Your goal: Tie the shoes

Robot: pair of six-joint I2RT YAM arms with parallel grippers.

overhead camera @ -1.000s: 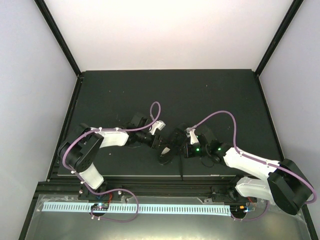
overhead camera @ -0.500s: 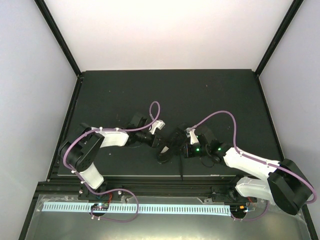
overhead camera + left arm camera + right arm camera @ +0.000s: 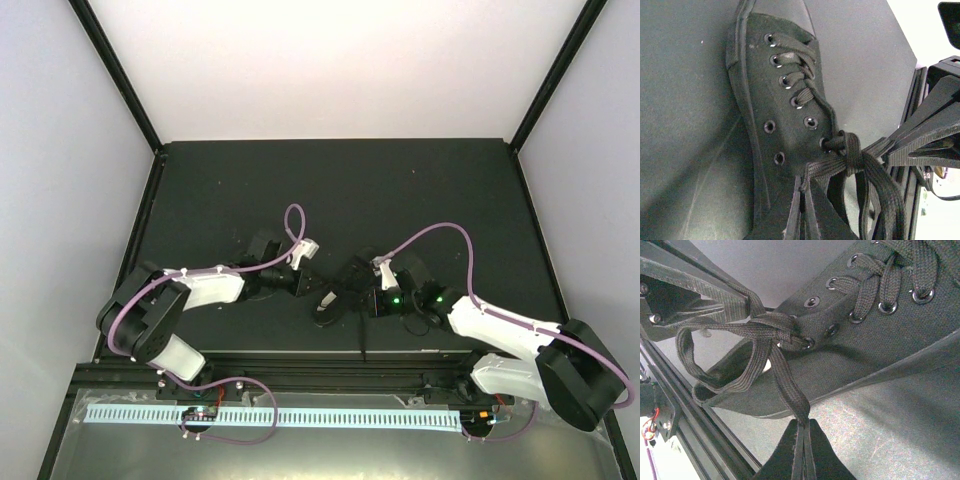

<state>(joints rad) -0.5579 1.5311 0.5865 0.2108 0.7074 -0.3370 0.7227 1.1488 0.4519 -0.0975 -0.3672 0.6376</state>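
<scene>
The black shoe (image 3: pixel 336 292) lies on the dark table between both arms, and the left wrist view looks along its eyelets (image 3: pixel 785 80). A loose knot (image 3: pixel 849 148) of flat black laces sits at the top eyelets. My left gripper (image 3: pixel 803 184) is shut on a lace strand (image 3: pixel 832 169) running from that knot. In the right wrist view my right gripper (image 3: pixel 803 422) is shut on another lace strand (image 3: pixel 784 377) hanging from the knot (image 3: pixel 777 329), with a slack loop (image 3: pixel 715 382) beside it. The two grippers face each other across the shoe.
The table's front edge and black frame rail (image 3: pixel 360 350) run just behind the shoe's heel, and the rail shows close by in the right wrist view (image 3: pixel 695 432). Purple cables (image 3: pixel 440 232) arc over both arms. White walls (image 3: pixel 330 70) enclose the table.
My left gripper has closed on a lace strand and its arm has drawn back to the left, away from the shoe. The right gripper stays shut in place.
</scene>
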